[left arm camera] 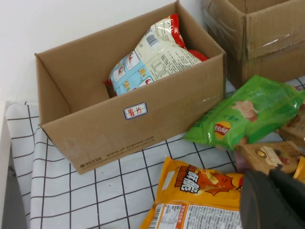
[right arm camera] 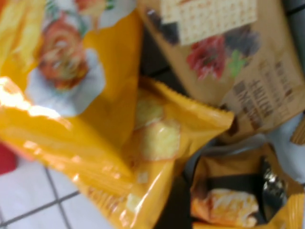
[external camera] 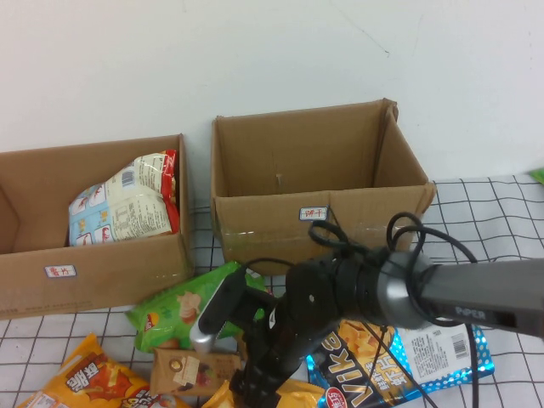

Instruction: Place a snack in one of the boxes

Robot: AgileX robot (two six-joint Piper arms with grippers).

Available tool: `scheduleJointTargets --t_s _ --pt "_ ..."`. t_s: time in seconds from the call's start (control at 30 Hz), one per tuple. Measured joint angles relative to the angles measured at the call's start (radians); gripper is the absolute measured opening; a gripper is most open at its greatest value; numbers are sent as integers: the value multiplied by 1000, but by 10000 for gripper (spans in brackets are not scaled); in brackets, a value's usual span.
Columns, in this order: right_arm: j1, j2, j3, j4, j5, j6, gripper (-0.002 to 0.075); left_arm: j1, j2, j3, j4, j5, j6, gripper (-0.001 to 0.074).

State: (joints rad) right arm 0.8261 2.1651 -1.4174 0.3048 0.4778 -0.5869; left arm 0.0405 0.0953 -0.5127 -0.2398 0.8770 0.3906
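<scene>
Against a white wall (external camera: 170, 51), on checked cloth (external camera: 484, 212), left claw (left arm camera: 274, 200) closed, right claw's spread unclear.

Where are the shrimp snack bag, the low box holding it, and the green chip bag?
shrimp snack bag (external camera: 127, 208), high view, middle of its printed face.
low box (external camera: 110, 268), high view, bare front wall.
green chip bag (left arm camera: 248, 112), left wrist view, middle of its face.

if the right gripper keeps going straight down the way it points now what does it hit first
Most likely the yellow snack bag heaped right beneath the right gripper, low over the snack pile in front of the taped box. Depth is unclear. The left gripper hangs near the pile's left side.
</scene>
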Motion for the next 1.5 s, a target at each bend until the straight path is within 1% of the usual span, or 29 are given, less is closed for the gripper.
scheduleJointTargets --t_s 0.07,0.3,0.57,0.63,0.67,0.73,0.8,1.0,1.17,1.27,1.33,1.4,1.5 --pt "0 14 0 0 -24 6 601 0 0 0 0 2 0 -1" --pt "0 66 0 -19 -57 10 540 0 0 0 2 5 2 -1" --pt "0 107 -6 -40 -85 10 527 0 0 0 4 5 2 -1" --pt "0 113 -8 -40 -96 10 512 0 0 0 4 5 2 -1" --pt "0 115 -8 -40 -101 10 491 0 0 0 4 5 2 -1" --pt "0 115 -8 -40 -109 10 422 0 0 0 4 5 4 -1" --pt "0 113 -8 -43 -114 10 333 0 0 0 4 5 4 -1" --pt "0 44 -8 -51 -90 10 327 0 0 0 4 6 4 -1" --pt "0 -115 -8 -52 3 34 327 0 0 0 4 9 4 -1" --pt "0 -233 -8 -70 27 38 327 0 0 0 4 9 4 -1" --pt "-5 -312 -8 -99 16 44 327 0 0 0 4 9 4 -1" --pt "-29 -374 -8 -132 -25 82 327 0 0 0 4 9 4 -1" --pt "-105 -417 -8 -165 -124 152 327 0 0 0 4 9 4 -1"
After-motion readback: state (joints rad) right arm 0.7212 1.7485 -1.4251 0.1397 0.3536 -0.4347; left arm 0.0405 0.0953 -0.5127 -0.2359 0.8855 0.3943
